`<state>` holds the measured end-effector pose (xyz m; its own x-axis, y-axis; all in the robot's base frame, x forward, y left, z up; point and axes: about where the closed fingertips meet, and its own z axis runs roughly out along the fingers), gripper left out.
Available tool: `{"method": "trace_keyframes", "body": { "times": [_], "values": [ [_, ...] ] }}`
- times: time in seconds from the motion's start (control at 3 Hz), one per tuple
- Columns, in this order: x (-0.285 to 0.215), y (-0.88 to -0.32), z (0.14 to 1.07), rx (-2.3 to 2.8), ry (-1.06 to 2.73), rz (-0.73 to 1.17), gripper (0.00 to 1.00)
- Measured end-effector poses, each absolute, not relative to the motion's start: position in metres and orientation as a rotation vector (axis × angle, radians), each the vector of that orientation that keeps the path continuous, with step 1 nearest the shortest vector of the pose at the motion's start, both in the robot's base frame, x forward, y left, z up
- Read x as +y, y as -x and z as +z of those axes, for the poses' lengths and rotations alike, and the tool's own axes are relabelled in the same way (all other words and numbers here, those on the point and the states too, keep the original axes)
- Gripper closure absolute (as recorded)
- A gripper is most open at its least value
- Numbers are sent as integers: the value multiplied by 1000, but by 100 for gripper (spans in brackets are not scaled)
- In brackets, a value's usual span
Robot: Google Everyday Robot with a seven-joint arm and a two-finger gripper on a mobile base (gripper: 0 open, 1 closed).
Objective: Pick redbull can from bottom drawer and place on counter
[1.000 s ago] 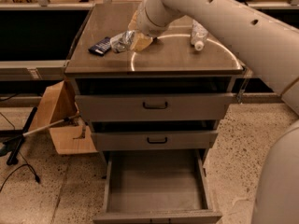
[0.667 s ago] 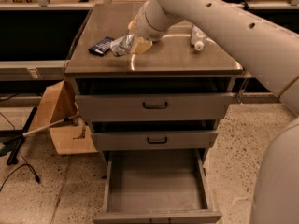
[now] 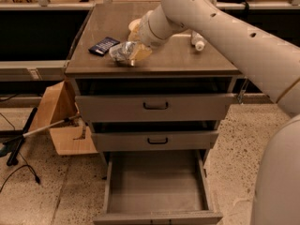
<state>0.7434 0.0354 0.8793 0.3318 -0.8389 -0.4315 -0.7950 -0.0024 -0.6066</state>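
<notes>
Camera view: gripper (image 3: 134, 54) clasps redbull can (image 3: 120, 52) above counter (image 3: 187, 60).

Silver can (image 3: 119, 52), tan gripper (image 3: 135, 54) over counter (image 3: 187, 62)

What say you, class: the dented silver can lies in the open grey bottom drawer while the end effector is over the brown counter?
Wrong: in the camera view the dented silver can is beside the end effector over the brown counter, not in the grey bottom drawer.
</notes>
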Motion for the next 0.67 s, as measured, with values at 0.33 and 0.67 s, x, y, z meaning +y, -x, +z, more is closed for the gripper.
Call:
{"method": "trace_keyframes", "body": {
  "times": [0.33,0.67],
  "values": [
    [35,-743,879,1456,1784,-68,73],
    [35,-743,879,1456,1784,-68,50]
  ]
}}
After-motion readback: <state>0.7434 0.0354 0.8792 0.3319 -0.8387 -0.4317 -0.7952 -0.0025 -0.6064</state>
